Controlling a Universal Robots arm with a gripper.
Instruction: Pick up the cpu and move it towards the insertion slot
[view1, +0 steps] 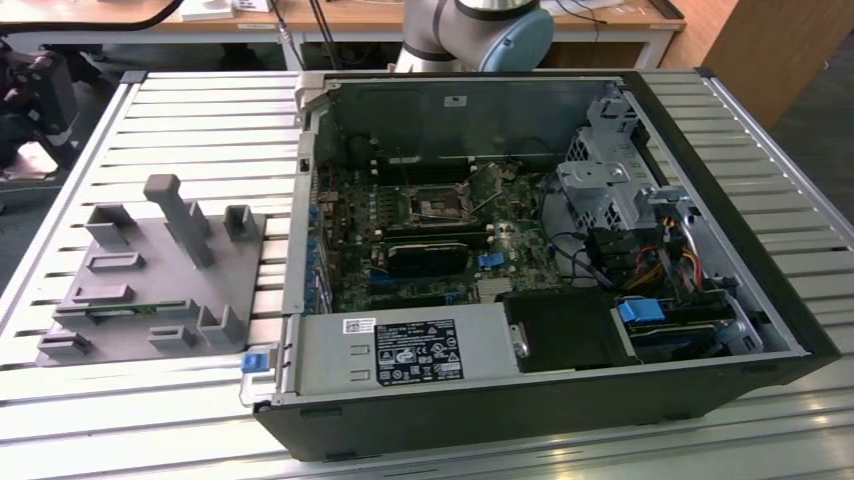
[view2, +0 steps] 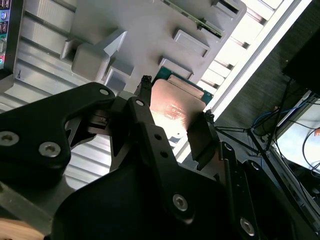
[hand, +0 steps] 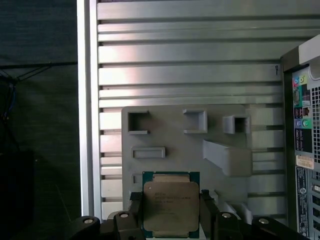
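Tool (hand: 171, 201) pinching cpu (hand: 171, 207) by 2 opposite edges, silver lid toward first wrist camera. Cpu over grey holder tray (hand: 175, 145); lifted, not resting. Exterior view: holder tray on slatted surface (view1: 200, 120) at 9 o'clock of open computer case (view1: 747, 300); insertion slot (view1: 438, 207) inside case, well apart from tray.

A ribbed aluminium worktop (view1: 200, 110) of long pale slats catches bright light. Beyond its far edge in the exterior view stands a wooden desk (view1: 347, 18), with a wooden panel (view1: 781, 50) past one far corner. Dark floor (hand: 40, 125) lies below the worktop's edge, with loose cables (view2: 265, 119).
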